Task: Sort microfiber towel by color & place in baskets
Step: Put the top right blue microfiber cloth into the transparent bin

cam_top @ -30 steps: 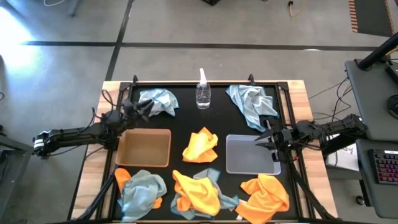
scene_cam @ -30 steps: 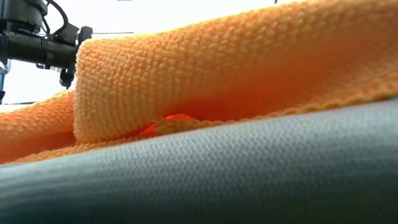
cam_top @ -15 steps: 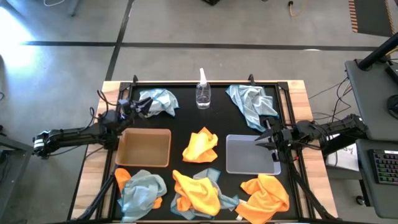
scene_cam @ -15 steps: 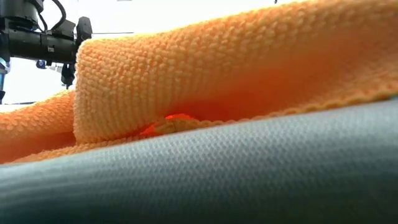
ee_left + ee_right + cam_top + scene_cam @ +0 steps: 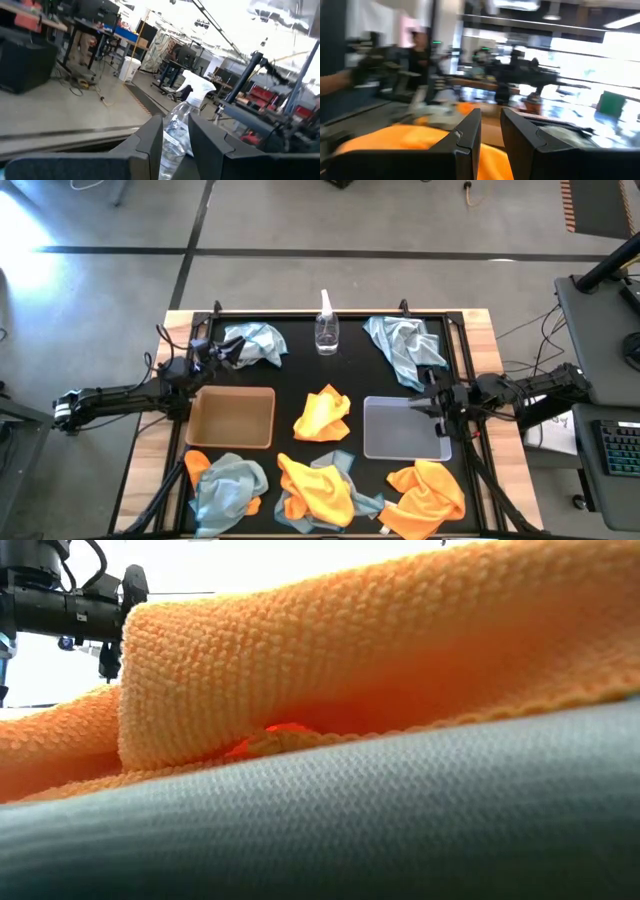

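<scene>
Towels: I count pale blue-grey towels at the far left (image 5: 255, 343) and far right (image 5: 405, 348) of the black surface (image 5: 350, 375); an orange towel (image 5: 323, 414) lies between the two baskets; a mixed orange and grey row (image 5: 320, 488) lies along the near edge. The tan basket (image 5: 231, 417) and clear basket (image 5: 400, 428) hold nothing I can see.

Left gripper (image 5: 225, 352) hovers beside the far-left towel, fingers (image 5: 150, 145) narrowly parted, gripping nothing; spray bottle (image 5: 180, 132) shows beyond them. Right gripper (image 5: 428, 406) sits over the clear basket's edge, fingers (image 5: 465, 140) slightly apart, empty.
</scene>
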`<state>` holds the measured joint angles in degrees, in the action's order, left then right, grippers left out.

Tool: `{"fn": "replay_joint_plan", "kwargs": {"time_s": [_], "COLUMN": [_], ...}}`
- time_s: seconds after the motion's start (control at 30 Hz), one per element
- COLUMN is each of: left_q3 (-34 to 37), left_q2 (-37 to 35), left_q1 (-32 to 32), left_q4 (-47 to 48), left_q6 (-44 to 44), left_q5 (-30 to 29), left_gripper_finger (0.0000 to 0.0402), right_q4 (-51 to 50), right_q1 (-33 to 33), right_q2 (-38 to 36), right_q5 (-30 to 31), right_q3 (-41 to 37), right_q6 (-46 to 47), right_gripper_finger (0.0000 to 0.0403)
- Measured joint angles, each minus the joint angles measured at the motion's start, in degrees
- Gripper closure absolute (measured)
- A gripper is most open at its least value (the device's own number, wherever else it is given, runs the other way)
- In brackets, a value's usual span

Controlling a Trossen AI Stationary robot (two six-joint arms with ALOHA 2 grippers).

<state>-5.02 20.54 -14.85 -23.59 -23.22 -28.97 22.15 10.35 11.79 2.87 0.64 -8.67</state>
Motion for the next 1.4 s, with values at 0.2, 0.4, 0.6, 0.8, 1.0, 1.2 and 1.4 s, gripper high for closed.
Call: {"fn": "replay_joint_plan", "kwargs": {"time_s": [0.2, 0.4, 0.6, 0.8, 1.0, 1.2, 1.4], "left_q3": [0.00, 0.00, -0.03, -4.60, -17.01, -33.17, -43.26], "left_q2": [0.02, 0.00, 0.92, 4.46, 13.63, 24.22, 31.40], "left_q1": [0.00, 0.00, 0.00, 0.00, 0.00, 0.00, -0.04], "left_q4": [-0.48, -6.19, -14.69, -9.66, 0.80, 22.18, 36.93], "left_q6": [-0.99, 4.06, 9.06, 9.11, 13.67, 18.25, 18.73], "left_q5": [1.86, 11.12, 14.50, 17.04, 19.45, 16.48, 11.90], "left_gripper_finger": [0.0323, 0.0323, 0.0323, 0.0323, 0.0323, 0.0323, 0.0323], "right_q4": [0.60, 5.94, 4.27, -14.70, -39.13, -56.03, -65.96], "right_q1": [0.00, -0.06, -0.68, -1.01, -1.01, -1.01, -1.03], "right_q2": [0.00, -0.02, 0.34, 1.68, 6.21, 12.92, 19.32], "right_q5": [13.05, 19.79, 22.76, 22.78, 22.78, 27.54, 41.07], "right_q3": [0.00, 0.00, 3.16, 14.24, 30.44, 42.72, 51.10], "right_q6": [0.62, 0.69, 1.69, 7.67, 19.92, 21.76, 23.66], "right_gripper_finger": [0.0335, 0.0335, 0.0335, 0.0335, 0.0335, 0.0335, 0.0335]}}
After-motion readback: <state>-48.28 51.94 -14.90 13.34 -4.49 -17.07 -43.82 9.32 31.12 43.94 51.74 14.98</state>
